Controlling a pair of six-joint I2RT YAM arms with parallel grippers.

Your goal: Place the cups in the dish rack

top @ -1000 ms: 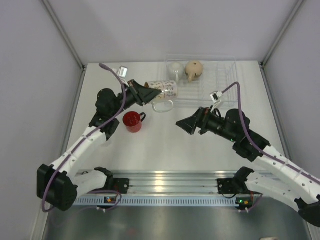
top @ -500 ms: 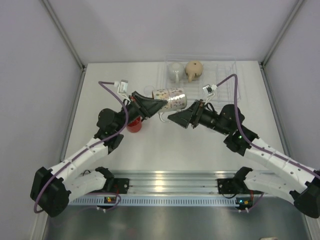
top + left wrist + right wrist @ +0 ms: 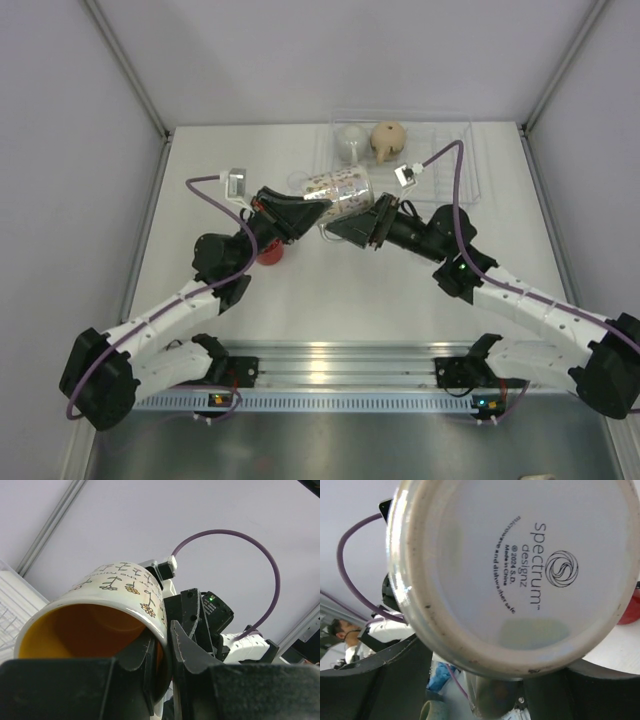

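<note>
right gripper (image 3: 333, 228) has closed in on the flowered mug (image 3: 340, 190), fingers spread under its base; left gripper (image 3: 316, 208) pinches the rim, mid-air beside the dish rack (image 3: 455, 165) at the far right corner; releasing early likely drops it

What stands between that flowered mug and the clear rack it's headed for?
Nothing visible. The flowered mug hangs in the left tool right beside the rack, with the right tool near its base.
</note>
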